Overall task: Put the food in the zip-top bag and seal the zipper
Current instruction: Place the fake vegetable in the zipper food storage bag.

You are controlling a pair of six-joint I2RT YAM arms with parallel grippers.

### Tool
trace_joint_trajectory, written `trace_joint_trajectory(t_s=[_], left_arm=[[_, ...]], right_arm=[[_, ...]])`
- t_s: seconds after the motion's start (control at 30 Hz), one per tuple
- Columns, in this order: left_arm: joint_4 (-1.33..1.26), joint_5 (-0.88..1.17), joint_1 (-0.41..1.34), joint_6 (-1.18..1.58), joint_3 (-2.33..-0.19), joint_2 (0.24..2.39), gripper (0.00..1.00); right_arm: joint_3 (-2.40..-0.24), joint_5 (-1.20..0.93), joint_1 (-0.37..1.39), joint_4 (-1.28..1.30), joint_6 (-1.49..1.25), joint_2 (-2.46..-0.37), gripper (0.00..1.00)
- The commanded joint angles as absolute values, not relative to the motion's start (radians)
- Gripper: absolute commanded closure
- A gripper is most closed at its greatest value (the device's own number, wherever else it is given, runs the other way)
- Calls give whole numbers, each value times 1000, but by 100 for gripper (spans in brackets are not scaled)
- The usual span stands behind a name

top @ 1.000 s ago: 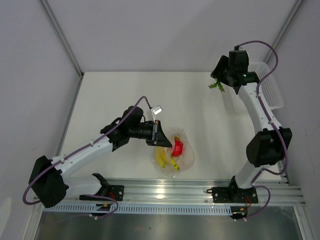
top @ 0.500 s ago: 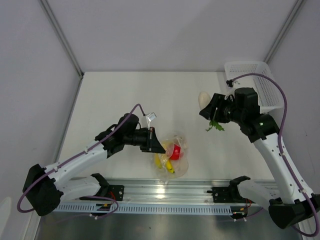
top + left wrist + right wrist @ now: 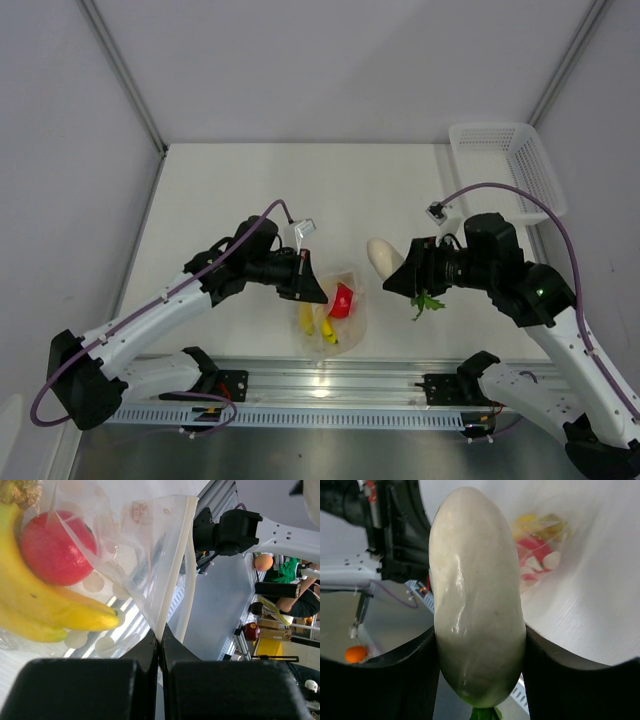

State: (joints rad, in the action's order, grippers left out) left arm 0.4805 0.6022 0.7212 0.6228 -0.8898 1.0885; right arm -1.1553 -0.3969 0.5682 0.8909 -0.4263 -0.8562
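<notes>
1. At the zip-top bag, near the front edge of the bench: your left pincer is pressed together on the bag's rim, with the zipper strip pinched between its fingers.
2. Inside the bag: the banana bunch and red fruit lie touching each other. From the top view, the fruit sits toward the bag's right side and the bananas toward its left.
3. Just right of the bag, outside it: the white radish is clamped across its body by your right pincer. The wrist view shows one finger on either side of it.
4. The radish's rounded tip points toward the bag. Its green leaves hang at the end away from the bag.
5. Well away from the bag, at the bench's far right corner: white mesh basket.
</notes>
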Motion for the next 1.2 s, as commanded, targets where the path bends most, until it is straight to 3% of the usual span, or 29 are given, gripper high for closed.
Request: trace_joint_trajectory(t_s=[0.0, 0.1, 0.57, 0.9, 1.17], left_arm=[[468, 598, 716, 600, -896, 1091, 99], [469, 601, 716, 594, -908, 1091, 100], [381, 676, 716, 627, -976, 1137, 99], [341, 696, 745, 653, -991, 1135, 100], [318, 696, 781, 684, -968, 1115, 99]], right_arm=[[-1174, -527, 604, 907, -468, -822, 100], [-1167, -595, 649, 900, -518, -819, 100], [-1140, -414, 997, 925, -908, -839, 100], [-1063, -345, 1003, 957, -1084, -864, 100], [-1117, -308, 979, 867, -1049, -1046, 99]])
